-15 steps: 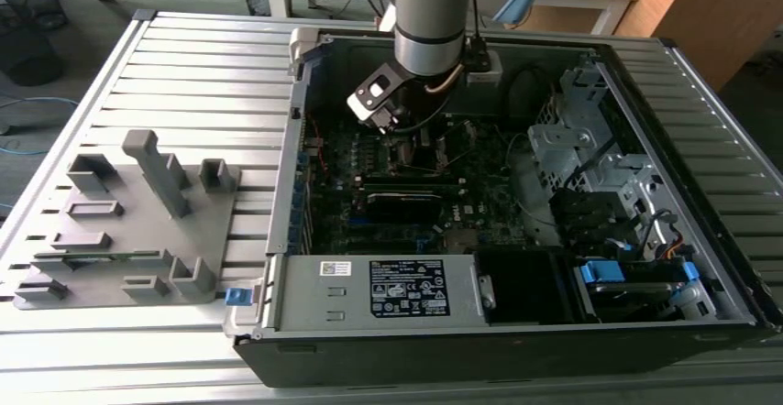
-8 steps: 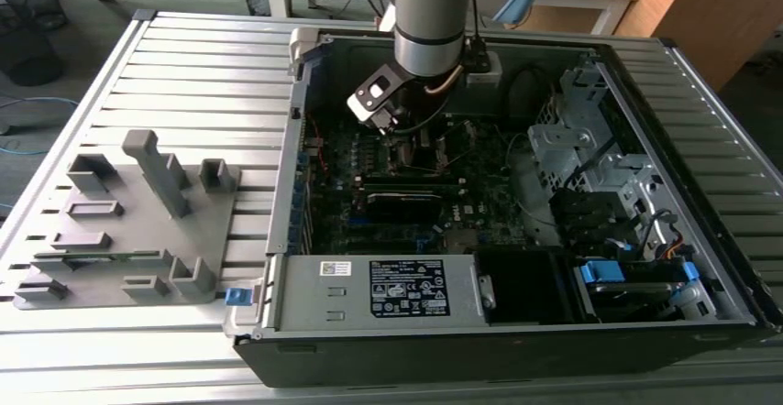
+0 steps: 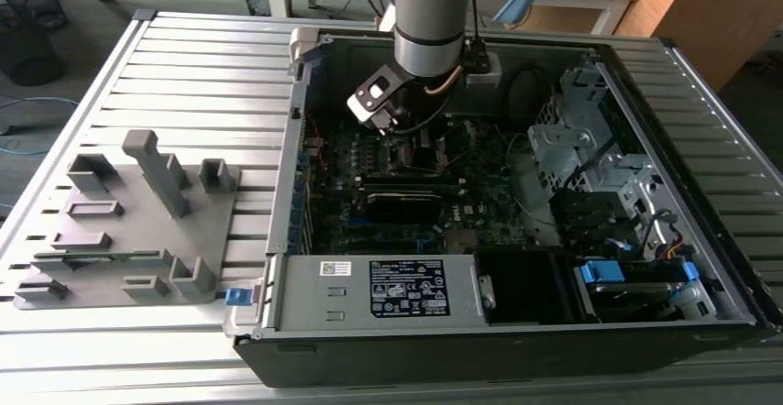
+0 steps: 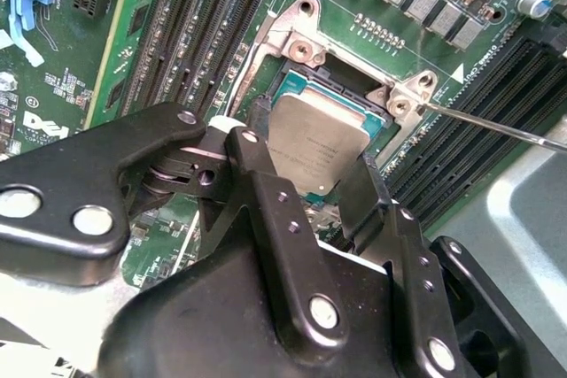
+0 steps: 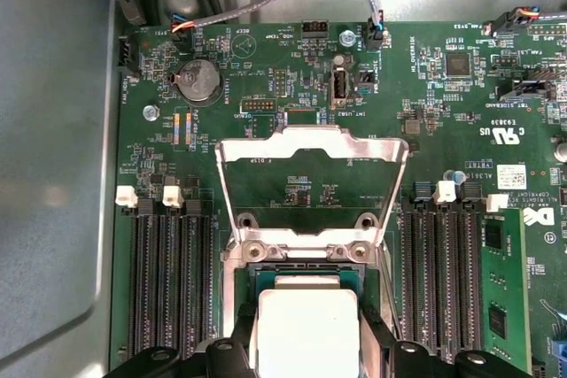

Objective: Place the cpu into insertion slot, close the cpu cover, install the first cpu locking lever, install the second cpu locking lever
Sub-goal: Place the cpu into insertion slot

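Observation:
My gripper (image 3: 394,123) reaches down into the open computer case over the motherboard. In both wrist views its black fingers (image 4: 261,174) flank the cpu (image 4: 321,143), a flat silver square, and are shut on its edges. The cpu (image 5: 306,307) sits at the insertion slot (image 5: 306,265), square over the dark socket; I cannot tell whether it is fully seated. The cpu cover (image 5: 312,139), a silvery frame with a big window, stands swung open beyond the socket on its hinge. A thin metal locking lever (image 4: 496,127) sticks out free beside the socket's corner.
Black memory slots (image 5: 168,281) run along both sides of the socket, with one green memory stick (image 5: 500,294) fitted. The labelled power supply box (image 3: 380,290) sits at the case's near edge. A grey fixture tray (image 3: 123,231) lies on the exterior view's left. Cables (image 5: 266,2) hang over the board.

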Available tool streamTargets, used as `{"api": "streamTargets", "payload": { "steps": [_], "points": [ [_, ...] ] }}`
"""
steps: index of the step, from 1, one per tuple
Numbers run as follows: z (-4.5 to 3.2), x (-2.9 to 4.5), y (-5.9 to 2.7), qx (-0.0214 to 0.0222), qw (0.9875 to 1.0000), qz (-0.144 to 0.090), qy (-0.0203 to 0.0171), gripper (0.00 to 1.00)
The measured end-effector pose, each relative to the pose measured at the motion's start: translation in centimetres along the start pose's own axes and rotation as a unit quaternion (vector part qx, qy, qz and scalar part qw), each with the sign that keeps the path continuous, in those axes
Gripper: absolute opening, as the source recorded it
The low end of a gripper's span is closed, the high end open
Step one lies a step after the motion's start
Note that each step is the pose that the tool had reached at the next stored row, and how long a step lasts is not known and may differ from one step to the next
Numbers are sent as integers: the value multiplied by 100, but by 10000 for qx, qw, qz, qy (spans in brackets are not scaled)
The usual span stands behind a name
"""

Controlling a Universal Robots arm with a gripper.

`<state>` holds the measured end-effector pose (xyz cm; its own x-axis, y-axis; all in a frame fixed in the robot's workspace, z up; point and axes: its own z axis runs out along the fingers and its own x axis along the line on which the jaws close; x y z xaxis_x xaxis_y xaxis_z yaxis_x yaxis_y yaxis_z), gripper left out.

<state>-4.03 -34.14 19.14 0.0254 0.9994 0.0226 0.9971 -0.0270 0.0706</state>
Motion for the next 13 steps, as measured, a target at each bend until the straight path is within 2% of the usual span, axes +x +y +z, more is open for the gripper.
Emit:
{"api": "streamTargets", "payload": {
  "steps": [13],
  "points": [
    [3,1,0,-1,10000,0,3,54]
  ]
}}
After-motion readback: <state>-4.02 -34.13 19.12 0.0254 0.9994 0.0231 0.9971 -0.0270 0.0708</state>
